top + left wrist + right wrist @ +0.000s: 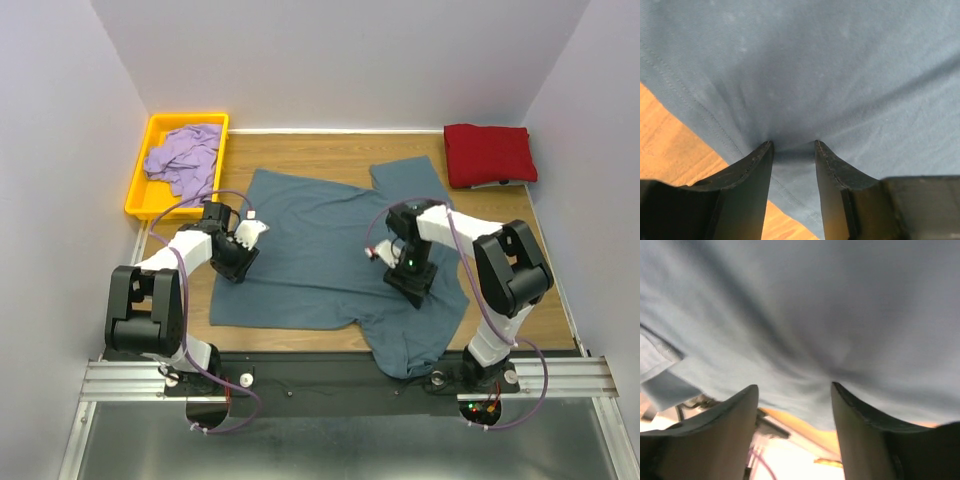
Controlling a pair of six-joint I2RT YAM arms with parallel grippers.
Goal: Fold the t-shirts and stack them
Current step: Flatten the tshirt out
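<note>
The slate blue-grey t-shirt [310,250] lies spread out on the wooden table, its lower right part hanging over the near edge. My left gripper [236,262] stands open on the shirt's left hem, fingertips pressed into the cloth [815,65] with the jaws apart [792,143]. My right gripper [410,282] is over the shirt's right side. Its jaws stand open [795,385] against blurred blue-grey fabric [815,305], with nothing clamped between them. The dark red t-shirt [490,153] lies folded at the back right. The pale lavender t-shirt [183,157] is crumpled in the tray.
A yellow plastic tray [140,185] sits at the back left corner. Bare wood [300,150] shows behind the spread shirt and beside its left hem [670,150]. White walls close in the table on three sides.
</note>
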